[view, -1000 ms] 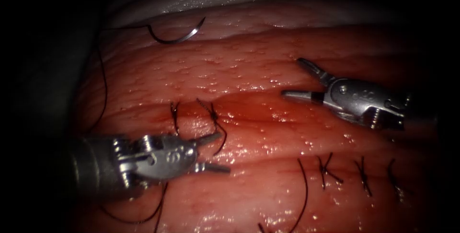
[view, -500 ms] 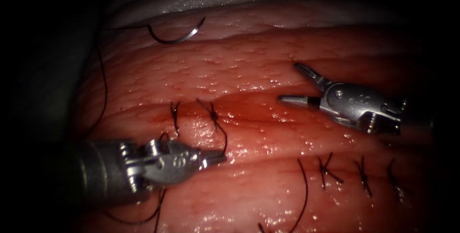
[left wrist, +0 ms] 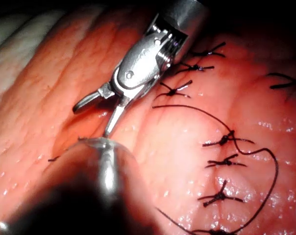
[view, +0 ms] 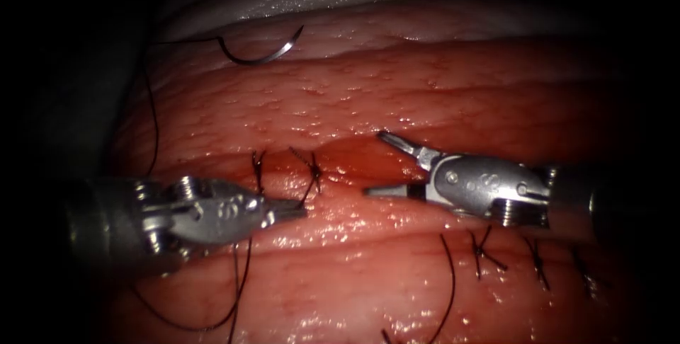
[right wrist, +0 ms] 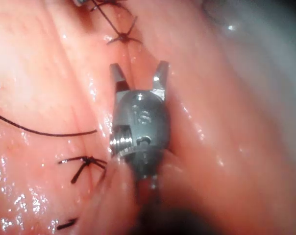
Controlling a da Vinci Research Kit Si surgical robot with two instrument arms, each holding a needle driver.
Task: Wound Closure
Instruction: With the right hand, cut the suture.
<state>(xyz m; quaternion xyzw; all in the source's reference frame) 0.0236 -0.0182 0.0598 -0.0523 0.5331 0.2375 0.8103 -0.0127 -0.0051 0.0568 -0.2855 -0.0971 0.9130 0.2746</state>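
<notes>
Left tool (view: pixel 301 211) was clamped on the thread tail (view: pixel 310 182) of the second knot; right tool (view: pixel 386 163) gaped, empty, over the cut (view: pixel 347 156). For a good hold: grip the tail near the knot, no yanking. Needle (view: pixel 258 52) lay free on the far tissue (view: pixel 397 75), well apart, long axis across, both ends curving up.

Tissue (view: pixel 397 96) carries all: needle (view: pixel 258 52) lying free at far edge, thread (view: pixel 150 110) trailing from it.
</notes>
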